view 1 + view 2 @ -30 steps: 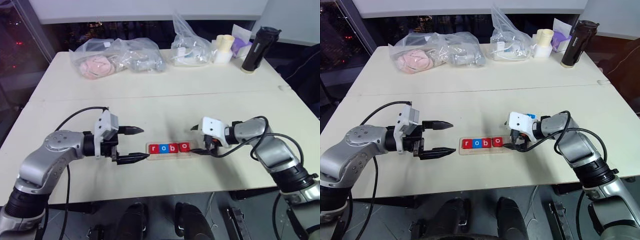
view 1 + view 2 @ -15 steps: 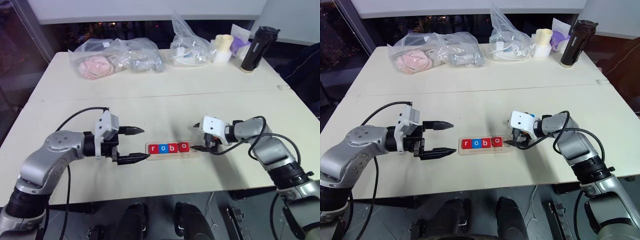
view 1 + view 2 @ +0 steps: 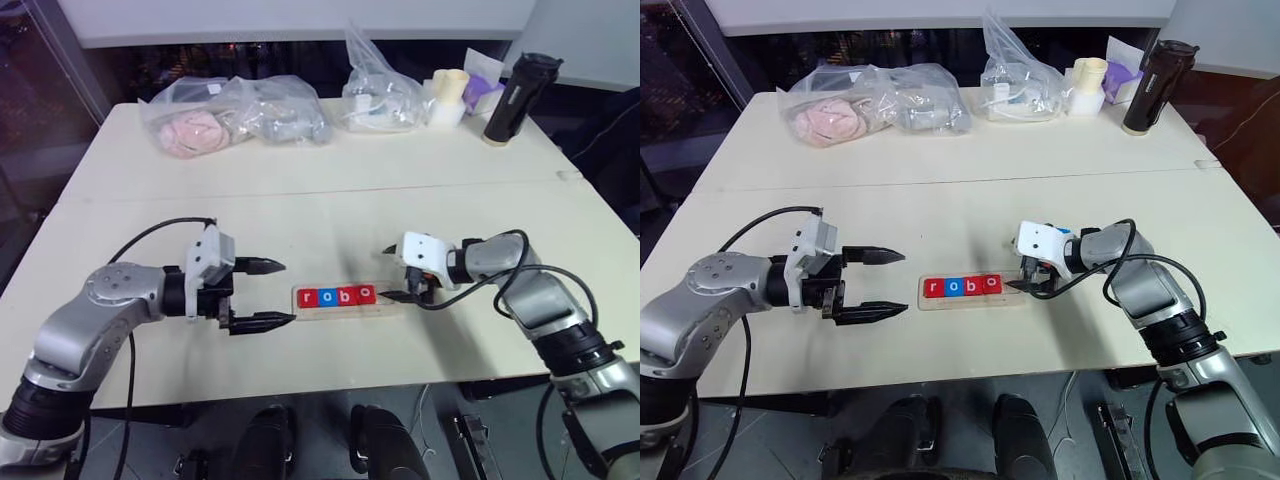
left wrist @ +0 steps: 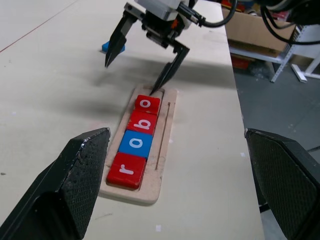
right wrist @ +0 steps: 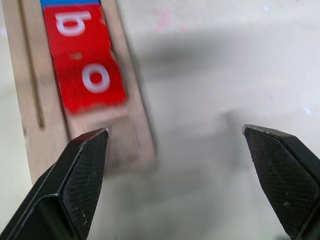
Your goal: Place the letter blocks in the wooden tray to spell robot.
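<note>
Right gripper (image 3: 386,272), fingers spread and empty, hovers at the pale wooden tray's (image 4: 167,120) free end slot, with the last small blue letter block (image 4: 111,47) lying just behind it, so that arm's clearly nearer.

Along the far edge of the pale table (image 3: 300,200) lie two clear plastic bags side by side, one (image 3: 190,128) holding something pink and the other (image 3: 285,118) greyish items, touching each other. Further right sits a third clear bag (image 3: 375,95) (its top twisted upward), then a cream cup-like container (image 3: 449,96) with a purple-and-white packet (image 3: 482,80) just behind it. A tall dark tumbler (image 3: 514,98) stands upright near the far right corner.
</note>
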